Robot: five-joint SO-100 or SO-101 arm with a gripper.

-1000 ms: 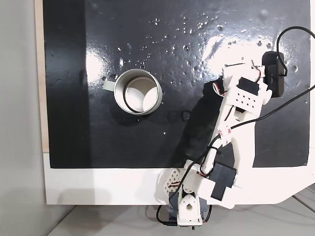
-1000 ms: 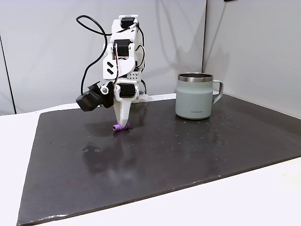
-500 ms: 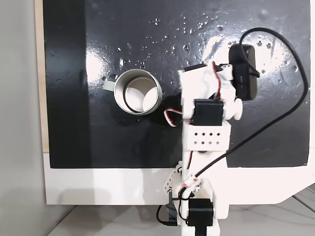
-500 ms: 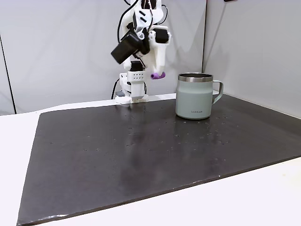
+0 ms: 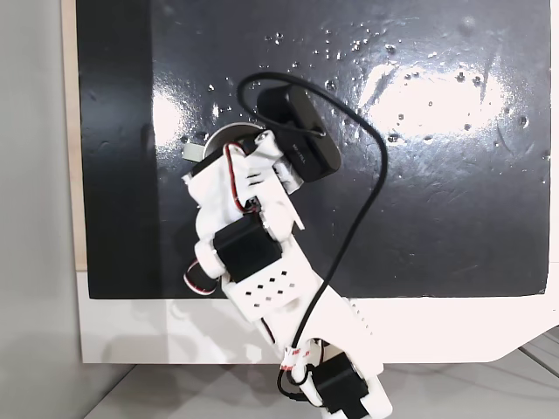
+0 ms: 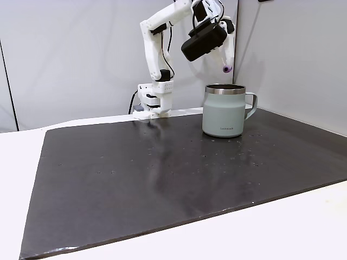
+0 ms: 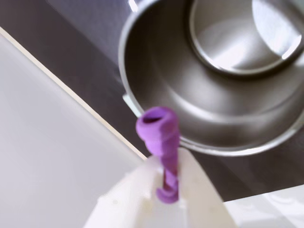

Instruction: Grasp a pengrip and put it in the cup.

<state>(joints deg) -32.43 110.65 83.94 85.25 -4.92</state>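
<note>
The purple ridged pengrip (image 6: 226, 69) hangs in the air just above the rim of the silvery-grey cup (image 6: 223, 111), with my gripper (image 6: 226, 66) shut on it. In the wrist view the pengrip (image 7: 159, 132) sticks out from between the white fingertips (image 7: 194, 183) of the gripper (image 7: 167, 161), over the near rim of the cup (image 7: 156, 61), whose pale inside shows. From above, my arm (image 5: 253, 253) covers most of the cup; its flat handle (image 5: 192, 150) peeks out at the left.
The cup stands on a glossy black mat (image 6: 162, 179) on a white table (image 6: 303, 227). The arm's base (image 6: 154, 100) sits at the mat's far edge, left of the cup. A grey wall panel (image 6: 293, 54) rises behind the cup.
The gripper lifted the pengrip off the mat, and the arm swung across from the mat's other side until it came over the cup.
</note>
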